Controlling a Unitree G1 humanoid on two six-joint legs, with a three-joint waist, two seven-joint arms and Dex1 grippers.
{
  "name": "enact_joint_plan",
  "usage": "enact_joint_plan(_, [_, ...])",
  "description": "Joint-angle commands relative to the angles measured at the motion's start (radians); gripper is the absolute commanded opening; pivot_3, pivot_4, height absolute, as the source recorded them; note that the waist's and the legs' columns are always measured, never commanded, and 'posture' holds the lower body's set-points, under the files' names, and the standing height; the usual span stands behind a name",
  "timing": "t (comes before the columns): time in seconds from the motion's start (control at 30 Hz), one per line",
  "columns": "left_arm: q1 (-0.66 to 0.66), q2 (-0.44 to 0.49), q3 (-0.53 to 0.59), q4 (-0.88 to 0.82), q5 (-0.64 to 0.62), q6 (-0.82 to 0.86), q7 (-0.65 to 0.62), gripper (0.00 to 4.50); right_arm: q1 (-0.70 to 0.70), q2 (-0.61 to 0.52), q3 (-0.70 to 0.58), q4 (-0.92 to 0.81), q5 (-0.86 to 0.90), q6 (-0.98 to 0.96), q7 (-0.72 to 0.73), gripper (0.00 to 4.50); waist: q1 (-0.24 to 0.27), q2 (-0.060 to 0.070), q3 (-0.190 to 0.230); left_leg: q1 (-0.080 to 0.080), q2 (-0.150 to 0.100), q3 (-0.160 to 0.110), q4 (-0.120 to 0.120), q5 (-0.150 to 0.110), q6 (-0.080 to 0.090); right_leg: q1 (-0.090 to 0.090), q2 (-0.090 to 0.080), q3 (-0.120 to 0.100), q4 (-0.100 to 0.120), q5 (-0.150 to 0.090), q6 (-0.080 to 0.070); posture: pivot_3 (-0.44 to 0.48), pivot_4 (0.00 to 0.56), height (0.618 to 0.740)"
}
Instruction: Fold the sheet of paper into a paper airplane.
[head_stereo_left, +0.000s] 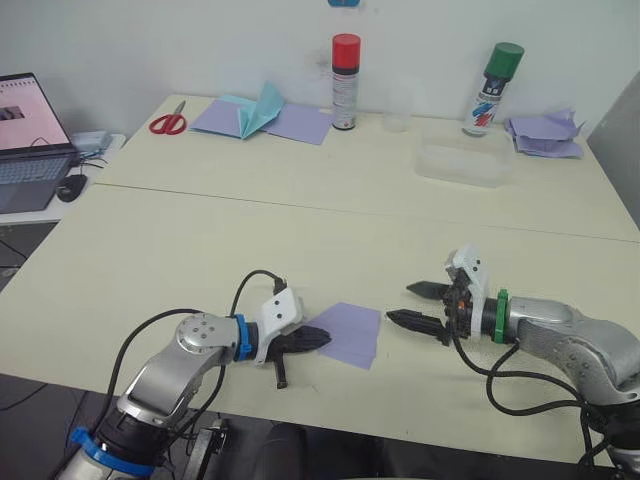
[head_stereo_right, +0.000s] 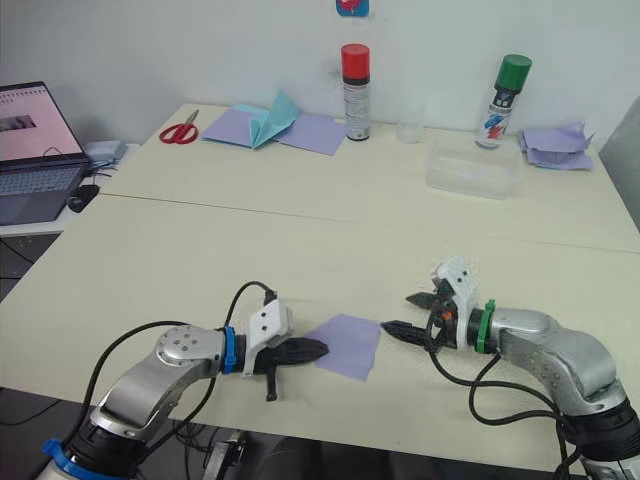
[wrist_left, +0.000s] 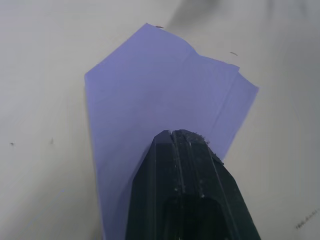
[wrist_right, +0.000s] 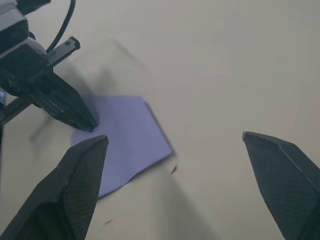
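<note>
Across the whole scene spreads the pale table (head_stereo_left: 200, 250), with the folded lavender sheet of paper (head_stereo_left: 352, 333) lying flat near its front edge, at about 6 o'clock from the table's middle. Toward 11 o'clock on the far side lie purple sheets with a teal peaked piece (head_stereo_left: 262, 112). At 1 o'clock sits a clear plastic tray (head_stereo_left: 462, 163), and a heap of purple papers (head_stereo_left: 545, 135) sits near 2 o'clock. At 9 o'clock of the sheet, the left gripper (head_stereo_left: 312, 340) has its fingers pressed together, the tips resting on the sheet's near edge; the wrist view shows the closed tips over the paper. At 3 o'clock of the sheet, just beside it, the right gripper (head_stereo_left: 413, 305) has its fingers spread apart and holds nothing.
</note>
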Motion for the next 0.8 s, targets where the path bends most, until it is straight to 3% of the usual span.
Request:
enact_joint_plan(0.03, [0.022, 0.029, -0.002, -0.01, 0.001, 0.012, -0.022, 0.03, -0.034, 0.027, -0.083, -0.034, 0.136, 0.159, -0.076, 4.5, -0.001, 0.0, 0.0, 0.0, 0.0, 0.0, 0.0, 0.0, 0.0, 0.0, 0.0, 0.0, 0.0, 0.0, 0.0, 0.0, 0.15, 0.74])
enact_joint_plan(0.33, [0.007, 0.02, -0.045, 0.055, 0.055, 0.045, 0.015, 0.03, -0.096, 0.156, -0.175, 0.08, 0.352, 0.444, -0.27, 4.5, -0.001, 0.001, 0.0, 0.0, 0.0, 0.001, 0.0, 0.0, 0.0, 0.0, 0.0, 0.001, -0.001, 0.0, 0.0, 0.0, 0.15, 0.74])
enact_joint_plan(0.8, [0.009, 0.02, -0.053, 0.035, 0.042, 0.063, 0.019, 0.03, -0.168, 0.38, -0.228, 0.233, 0.376, 0.573, -0.461, 4.5, -0.004, 0.002, -0.002, 0.0, 0.0, 0.001, -0.001, 0.0, 0.0, 0.0, 0.001, 0.003, -0.001, -0.002, 0.004, 0.0, 0.15, 0.74])
